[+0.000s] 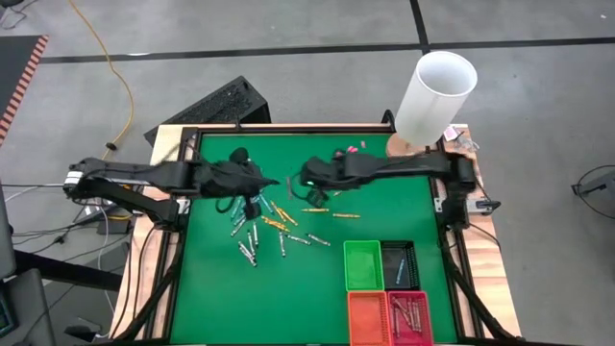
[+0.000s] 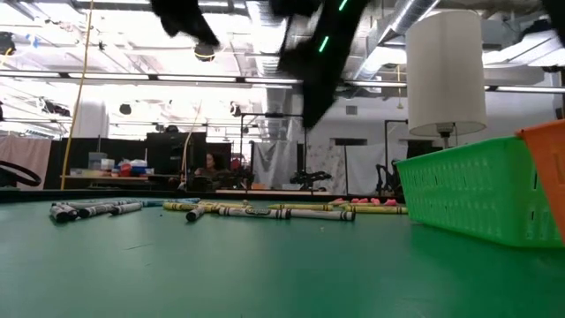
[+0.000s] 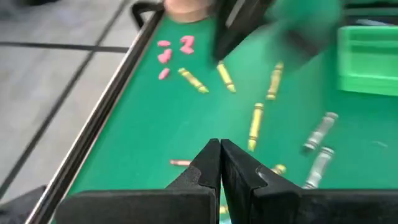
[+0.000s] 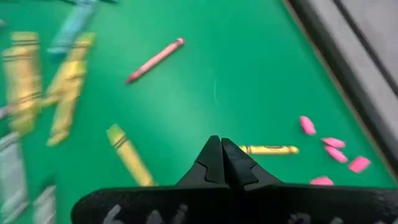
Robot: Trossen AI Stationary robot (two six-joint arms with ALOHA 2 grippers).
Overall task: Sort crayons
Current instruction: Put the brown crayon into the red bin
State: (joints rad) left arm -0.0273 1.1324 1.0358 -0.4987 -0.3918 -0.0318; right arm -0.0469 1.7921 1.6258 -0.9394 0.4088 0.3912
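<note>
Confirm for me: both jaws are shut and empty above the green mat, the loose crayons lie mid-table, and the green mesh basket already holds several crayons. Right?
One thing is off. The high view shows the green mesh basket empty; it is the red mesh basket that holds several crayons. The rest stands: the left gripper and right gripper are shut and empty, and the loose thin crayons lie mid-table.

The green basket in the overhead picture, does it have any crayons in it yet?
No, the green basket shows only its bare floor, while the crayons lie scattered on the green table.
</note>
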